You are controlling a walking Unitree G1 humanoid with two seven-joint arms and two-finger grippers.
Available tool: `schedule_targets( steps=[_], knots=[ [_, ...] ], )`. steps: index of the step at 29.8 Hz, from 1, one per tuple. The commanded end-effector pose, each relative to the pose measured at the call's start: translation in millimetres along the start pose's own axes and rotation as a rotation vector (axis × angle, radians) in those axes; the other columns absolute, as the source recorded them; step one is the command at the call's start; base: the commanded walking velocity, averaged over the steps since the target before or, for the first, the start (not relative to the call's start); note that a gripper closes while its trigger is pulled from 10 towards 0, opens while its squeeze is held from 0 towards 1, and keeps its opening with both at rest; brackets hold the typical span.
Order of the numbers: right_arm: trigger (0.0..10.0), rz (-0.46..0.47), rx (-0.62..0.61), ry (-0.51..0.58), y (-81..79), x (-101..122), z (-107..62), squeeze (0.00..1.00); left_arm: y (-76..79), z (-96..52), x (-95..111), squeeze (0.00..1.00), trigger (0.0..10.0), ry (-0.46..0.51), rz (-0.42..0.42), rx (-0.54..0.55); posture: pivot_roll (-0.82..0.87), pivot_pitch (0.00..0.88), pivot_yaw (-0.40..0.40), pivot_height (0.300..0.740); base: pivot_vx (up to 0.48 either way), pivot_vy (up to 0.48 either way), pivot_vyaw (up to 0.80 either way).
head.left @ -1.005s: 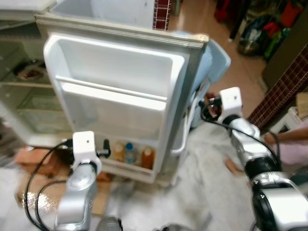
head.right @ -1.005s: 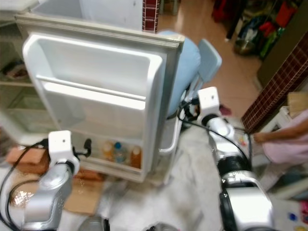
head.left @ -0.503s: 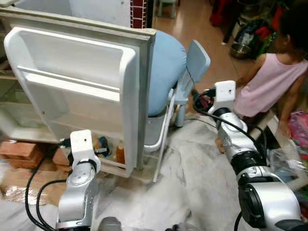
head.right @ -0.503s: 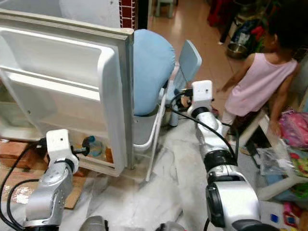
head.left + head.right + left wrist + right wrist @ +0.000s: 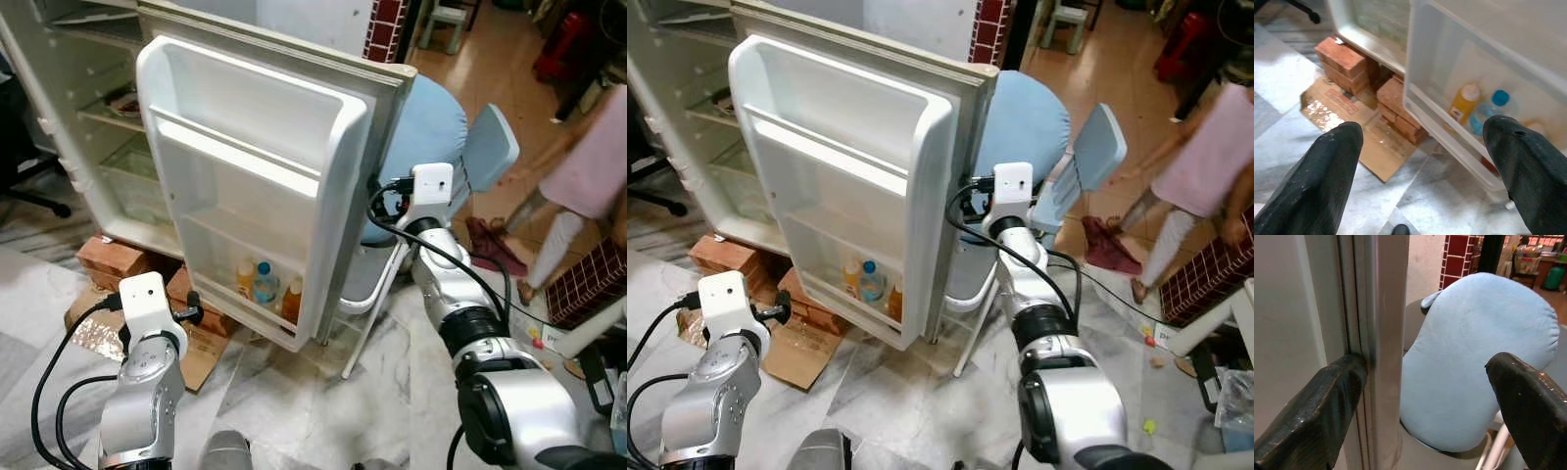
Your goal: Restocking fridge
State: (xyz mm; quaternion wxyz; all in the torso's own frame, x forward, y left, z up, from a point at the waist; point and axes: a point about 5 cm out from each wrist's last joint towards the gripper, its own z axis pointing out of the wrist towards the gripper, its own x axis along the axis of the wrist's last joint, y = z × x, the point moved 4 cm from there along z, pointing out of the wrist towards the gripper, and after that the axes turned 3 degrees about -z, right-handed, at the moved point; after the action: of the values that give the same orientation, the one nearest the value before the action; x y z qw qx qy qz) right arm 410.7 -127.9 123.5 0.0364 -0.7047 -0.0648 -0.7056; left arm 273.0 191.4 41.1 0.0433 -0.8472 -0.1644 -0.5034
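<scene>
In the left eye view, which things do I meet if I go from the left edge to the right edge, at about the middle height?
Fridge shelves → open fridge door → right gripper at the door's edge → light blue cushion → blue chair back → person in pink.

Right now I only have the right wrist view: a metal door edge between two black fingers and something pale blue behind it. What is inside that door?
Observer: The fridge door stands open; its bottom shelf holds three bottles, and the upper shelves look bare.
Operator: What is the blue thing?
Observer: A blue cushion on a chair just behind the door.
Operator: Where is the other arm?
Observer: The left gripper hovers low, fingers open, before the door's bottom shelf, above bricks and flattened cardboard.
Operator: Anyone nearby?
Observer: A person in pink stands to the robot's right, beyond the chair.
</scene>
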Motion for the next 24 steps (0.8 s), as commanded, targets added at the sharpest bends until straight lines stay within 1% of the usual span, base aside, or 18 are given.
schedule_targets(
  steps=[1,3,4,5,6,9,10,11,12,13,14,16,17,19,20,21,23,24],
  knots=[
    [10.0,0.056,0.148,0.05,-24.9,15.3,1.8,0.0,2.1,0.0,-0.7,0.0,10.0,-0.015,0.001,-0.006,0.12,0.0,-0.068,0.74,0.0,0.0,0.0],
    [10.0,0.122,0.277,0.065,-40.2,19.5,-2.8,0.0,1.7,0.2,-1.9,0.0,10.0,-0.024,0.004,-0.003,0.12,0.0,-0.068,0.74,0.0,0.0,0.0],
    [10.0,0.21,0.572,0.074,-63.8,26.4,-25.7,0.0,1.4,0.3,-3.8,0.0,10.0,-0.038,0.005,-0.001,0.12,0.0,-0.071,0.74,0.0,0.0,0.0],
    [10.0,0.21,0.572,0.074,-63.8,26.4,-25.7,0.0,1.4,0.3,-3.8,0.0,10.0,-0.038,0.005,-0.001,0.12,0.0,-0.071,0.74,0.0,0.0,0.0],
    [10.0,0.235,0.759,0.078,-75.1,30.0,-47.0,0.0,0.8,0.6,-5.4,0.0,10.0,-0.049,0.005,0.0,0.12,0.0,-0.072,0.74,0.0,0.0,0.0],
    [10.0,0.22,0.943,0.016,-67.8,21.9,-78.6,0.0,1.9,0.7,-11.8,0.0,10.0,-0.09,-0.001,-0.01,0.12,0.0,-0.074,0.74,0.0,0.0,0.0],
    [10.0,0.167,0.929,-0.053,-51.8,5.6,-81.3,0.0,3.7,0.7,-14.9,0.0,10.0,-0.11,0.007,-0.019,0.11,0.0,-0.074,0.74,0.0,0.0,0.0],
    [10.0,0.167,0.929,-0.053,-51.8,5.6,-81.3,0.0,3.7,0.7,-14.9,0.0,10.0,-0.11,0.007,-0.019,0.11,0.0,-0.074,0.74,0.0,0.0,0.0],
    [10.0,0.138,0.9,-0.081,-43.8,-1.7,-78.9,0.0,5.1,0.7,-16.4,0.0,10.0,-0.12,0.012,-0.027,0.11,0.0,-0.072,0.74,0.0,0.0,0.0],
    [10.0,0.031,0.823,-0.173,-21.0,-23.2,-73.2,0.0,9.3,-1.1,-22.8,0.0,10.0,-0.165,0.026,-0.051,0.11,0.0,-0.07,0.74,0.0,0.0,0.0],
    [10.0,-0.018,0.797,-0.215,-11.1,-32.0,-72.3,0.0,10.8,-2.2,-26.0,0.0,10.0,-0.188,0.036,-0.061,0.11,0.0,-0.069,0.74,0.0,0.0,0.0],
    [10.0,-0.235,0.697,-0.372,22.6,-57.6,-70.1,0.0,12.9,-8.7,-38.7,0.0,10.0,-0.271,-0.01,-0.109,0.11,0.0,-0.066,0.74,0.0,0.0,0.0],
    [10.0,-0.235,0.697,-0.372,22.6,-57.6,-70.1,0.0,12.9,-8.7,-38.7,0.0,10.0,-0.271,-0.01,-0.109,0.11,0.0,-0.066,0.74,0.0,0.0,0.0],
    [10.0,-0.345,0.586,-0.433,39.1,-63.5,-62.7,0.0,8.0,-9.0,-39.0,0.0,10.0,-0.268,0.021,-0.104,0.12,0.0,-0.066,0.74,0.0,0.0,0.0],
    [10.0,-0.431,0.502,-0.453,49.6,-63.0,-55.4,0.0,3.4,-9.3,-38.6,0.0,10.0,-0.261,0.046,-0.099,0.12,0.0,-0.068,0.74,0.0,0.0,0.0],
    [10.0,-0.488,0.333,-0.415,62.1,-48.1,-37.2,0.0,-3.8,-10.0,-41.1,0.0,10.0,-0.27,0.066,-0.091,0.13,0.0,-0.07,0.74,0.0,0.0,0.0],
    [10.0,-0.451,0.232,-0.341,62.7,-29.1,-22.7,0.0,-7.4,-10.4,-45.4,0.0,10.0,-0.294,0.069,-0.085,0.14,0.0,-0.072,0.74,0.0,0.0,0.0],
    [10.0,-0.426,0.186,-0.273,58.8,-13.8,-12.5,0.0,-9.7,-11.2,-49.5,0.0,10.0,-0.326,0.084,-0.076,0.14,0.0,-0.072,0.74,0.0,0.0,0.0]
  ],
)
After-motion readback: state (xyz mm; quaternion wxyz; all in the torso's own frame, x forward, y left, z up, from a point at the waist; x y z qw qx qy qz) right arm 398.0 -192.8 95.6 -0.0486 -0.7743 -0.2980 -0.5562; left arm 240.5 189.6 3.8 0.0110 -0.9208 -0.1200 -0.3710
